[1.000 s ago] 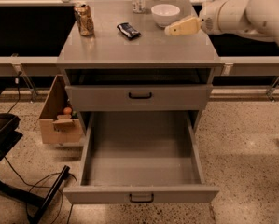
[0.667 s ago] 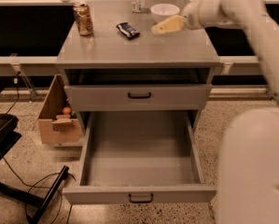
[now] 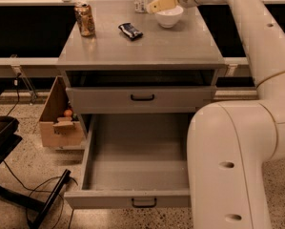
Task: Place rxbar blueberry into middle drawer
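None of the placing is done: the rxbar blueberry (image 3: 131,31) lies on the cabinet top (image 3: 180,49), right of the soda can (image 3: 85,19), and the middle drawer (image 3: 137,163) stands open below. The gripper (image 3: 162,2) hovers by the white bowl (image 3: 169,17), apart from the bar; whether it is open or closed cannot be told.

Rxbar blueberry (image 3: 131,31), dark wrapper w/ white markings, lies flat & skewed on grey tabletop (image 3: 180,51), near back-centre. Middle drawer (image 3: 127,199), grey w/ black handle, stands pulled out below tabletop. Claw (image 3: 154,5) hovers over tabletop's back edge, apart from bar.
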Robot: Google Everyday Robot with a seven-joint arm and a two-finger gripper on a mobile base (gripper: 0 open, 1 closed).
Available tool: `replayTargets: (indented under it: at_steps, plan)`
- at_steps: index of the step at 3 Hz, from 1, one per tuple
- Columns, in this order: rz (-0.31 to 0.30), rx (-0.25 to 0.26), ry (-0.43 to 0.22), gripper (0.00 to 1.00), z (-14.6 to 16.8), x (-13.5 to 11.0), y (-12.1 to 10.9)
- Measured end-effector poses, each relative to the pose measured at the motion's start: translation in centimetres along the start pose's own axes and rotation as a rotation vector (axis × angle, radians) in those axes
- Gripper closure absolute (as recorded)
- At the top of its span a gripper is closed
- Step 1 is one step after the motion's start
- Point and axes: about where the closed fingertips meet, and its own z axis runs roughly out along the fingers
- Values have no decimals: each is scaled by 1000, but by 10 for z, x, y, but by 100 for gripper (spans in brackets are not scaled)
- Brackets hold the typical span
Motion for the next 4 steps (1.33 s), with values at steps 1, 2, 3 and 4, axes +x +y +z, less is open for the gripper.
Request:
replayTargets:
  at_steps: [1,2,3,4]
  plan:
    - [-1,21,-20,0,13,-24,6]
    - [39,-5,-11,0,51,-25,28]
    - [79,-41,-4,0,76,-16,45]
    - [101,-77,45,0,108,6,65]
